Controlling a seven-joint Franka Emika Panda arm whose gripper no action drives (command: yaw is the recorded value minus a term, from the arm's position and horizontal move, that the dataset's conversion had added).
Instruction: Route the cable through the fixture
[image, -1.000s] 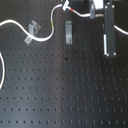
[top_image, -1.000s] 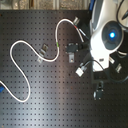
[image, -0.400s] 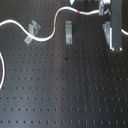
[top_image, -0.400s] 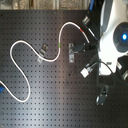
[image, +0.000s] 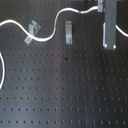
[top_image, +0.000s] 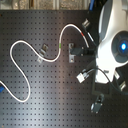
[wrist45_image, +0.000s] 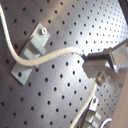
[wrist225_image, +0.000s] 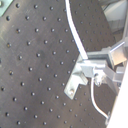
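The white cable (image: 47, 36) lies in curves on the black perforated table (image: 65, 95). In the first exterior view it runs from the left edge past the slanted clip (image: 32, 33), bends at its green band (image: 55, 24), then rises to the red band (image: 81, 10) near the gripper (image: 101, 7). The upright grey fixture (image: 67, 33) stands just beside the rising part of the cable; the cable passes its left side and top end, and they do not touch. In the second exterior view the cable (top_image: 30, 55) makes wide loops toward the second exterior view's left, and the gripper (top_image: 84, 39) is to the right of the red band. In the first wrist view the fingers (wrist45_image: 100, 64) are closed on the cable (wrist45_image: 47, 57).
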